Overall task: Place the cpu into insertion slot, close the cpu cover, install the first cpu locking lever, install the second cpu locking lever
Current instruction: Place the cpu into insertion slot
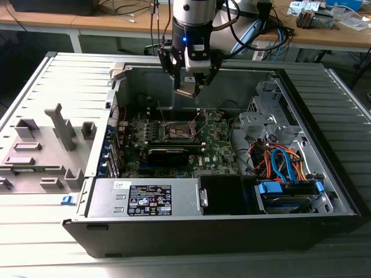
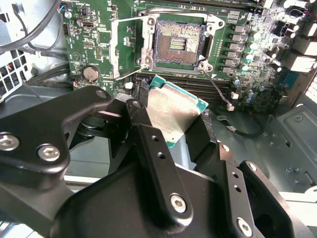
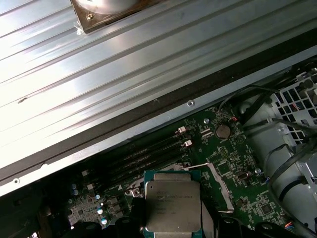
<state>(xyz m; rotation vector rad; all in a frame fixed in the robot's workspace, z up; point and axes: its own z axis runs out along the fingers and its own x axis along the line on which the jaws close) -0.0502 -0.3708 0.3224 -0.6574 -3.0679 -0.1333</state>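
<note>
1. In the exterior view, the grey power box (image 1: 145, 200) sits nearest, along the front wall of the open computer case (image 1: 342, 197). The case lies on a ribbed metal table (image 1: 40, 231).
2. Beside that box, toward the exterior view's right, a drive bay (image 1: 290, 191) holds blue and orange cables (image 1: 281, 162).
3. On the exterior view's left, outside the case, a grey plastic holder (image 1: 55, 136) stands on the table.
4. Farther in lies the green circuit board (image 1: 217, 147), with a long black card (image 1: 168, 153) across it.
5. Just behind the card is the socket (image 1: 178, 131). In the second wrist view the socket (image 2: 177, 43) lies open, its brownish contact field bare inside a silver rim.
6. The claw (image 1: 190, 87) hangs above the board and over the socket. Its black fingers (image 2: 151, 144) are about half open, gripping the chip (image 2: 173, 106), one on each side.
7. The chip (image 1: 185, 91) is in the air, clear of the socket and tilted. Its silver top and green edge show in both wrist views (image 3: 172, 206).
8. Past the case's back wall stand wooden benches (image 1: 116, 23) strewn with wires.
</note>
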